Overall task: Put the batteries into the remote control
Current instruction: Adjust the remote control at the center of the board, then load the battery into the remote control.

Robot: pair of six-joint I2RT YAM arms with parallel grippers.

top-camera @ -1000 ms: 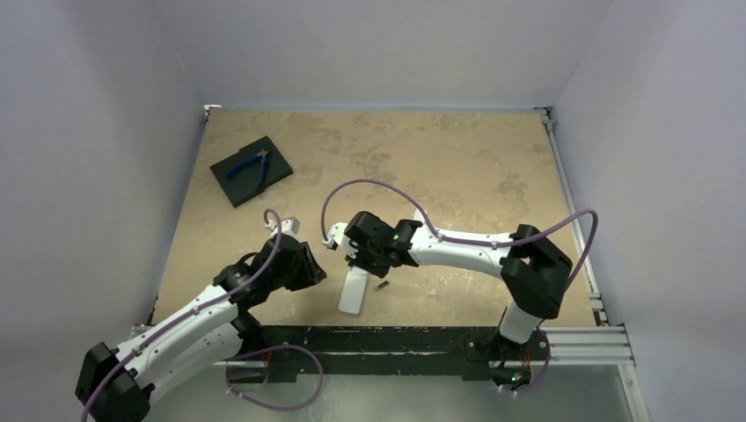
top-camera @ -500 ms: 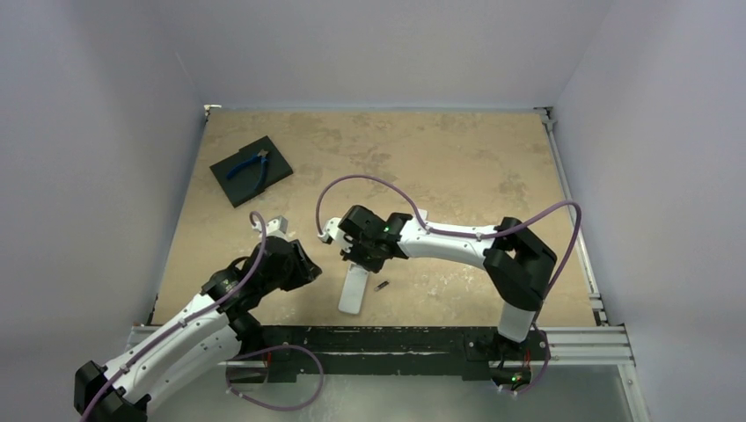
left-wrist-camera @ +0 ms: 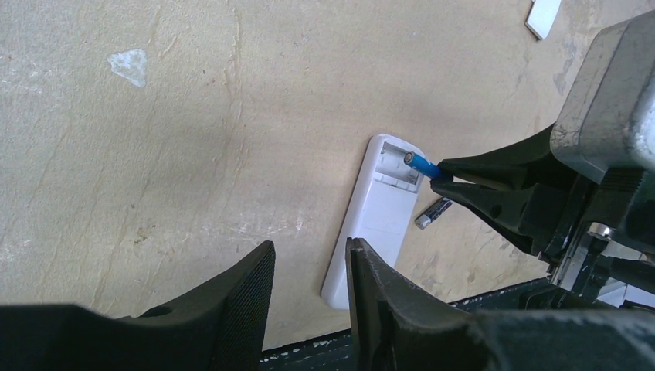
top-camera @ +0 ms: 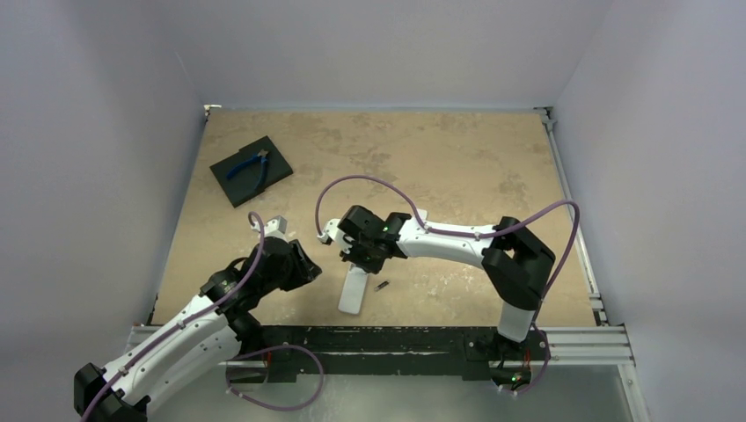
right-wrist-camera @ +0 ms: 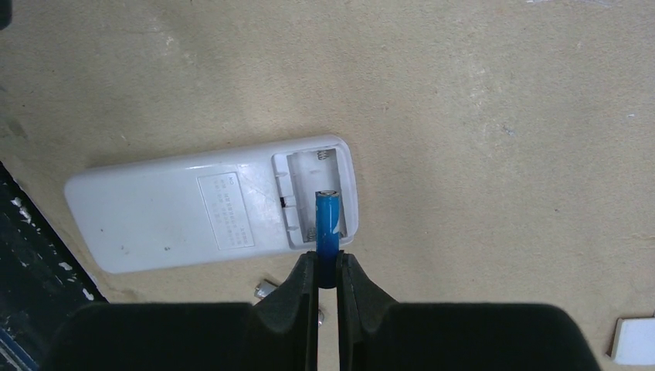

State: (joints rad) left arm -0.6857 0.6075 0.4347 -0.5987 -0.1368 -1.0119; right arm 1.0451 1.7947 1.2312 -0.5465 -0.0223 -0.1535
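Progress is slight: the right end effector (right-wrist-camera: 327,267) is clamped on the blue battery (right-wrist-camera: 327,220), whose free end pokes just ahead of its fingertips at the open compartment of the remote control (right-wrist-camera: 178,212), lying back-up on the bench (right-wrist-camera: 463,116). Neither cell looks seated, and the dark battery (left-wrist-camera: 433,212) lies loose just beside that end effector. The left end effector (left-wrist-camera: 309,270) hovers partly open and empty, the remote ahead of it.

One printed label (right-wrist-camera: 225,211) sits on the white back of the remote control (right-wrist-camera: 147,212), at nine o'clock from the open battery bay (right-wrist-camera: 328,164). Its faint lines are too small to read. The blue battery (right-wrist-camera: 327,220) gives nothing legible either.
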